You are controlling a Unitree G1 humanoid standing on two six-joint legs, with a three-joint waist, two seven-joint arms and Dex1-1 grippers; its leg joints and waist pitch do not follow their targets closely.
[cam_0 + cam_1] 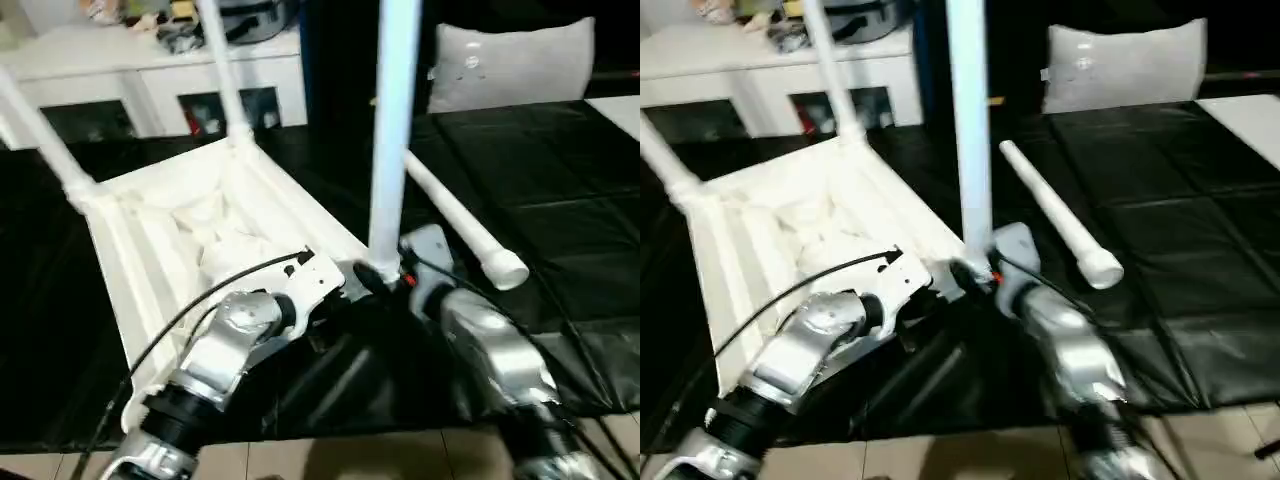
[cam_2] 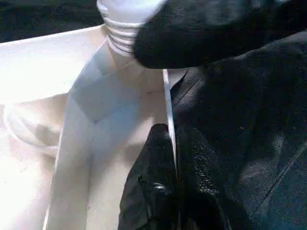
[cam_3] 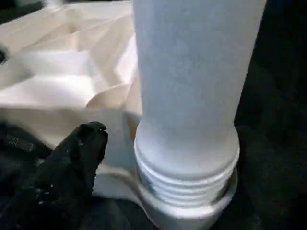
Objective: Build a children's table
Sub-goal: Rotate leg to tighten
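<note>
The white tabletop [image 1: 150,250] lies underside up on the black mat. Two legs [image 1: 222,70] [image 1: 40,140] stand in its far corner sockets. A third leg [image 1: 392,130] stands upright in the near right socket, its threaded end [image 3: 187,177] at the socket mouth. My right gripper [image 1: 385,275] sits at that leg's base, jaws open, with one finger [image 3: 76,158] standing off the tube. My left gripper [image 2: 170,158] is shut on the tabletop's thin near rim [image 2: 168,96], just beside that corner. A fourth leg [image 1: 460,225] lies loose on the mat to the right.
A grey cushion [image 1: 510,65] leans at the back right. A white cabinet [image 1: 150,60] with clutter on top runs along the back left. The mat's front edge [image 1: 400,425] meets pale floor close to my arms. A white sheet [image 1: 620,110] shows at the far right.
</note>
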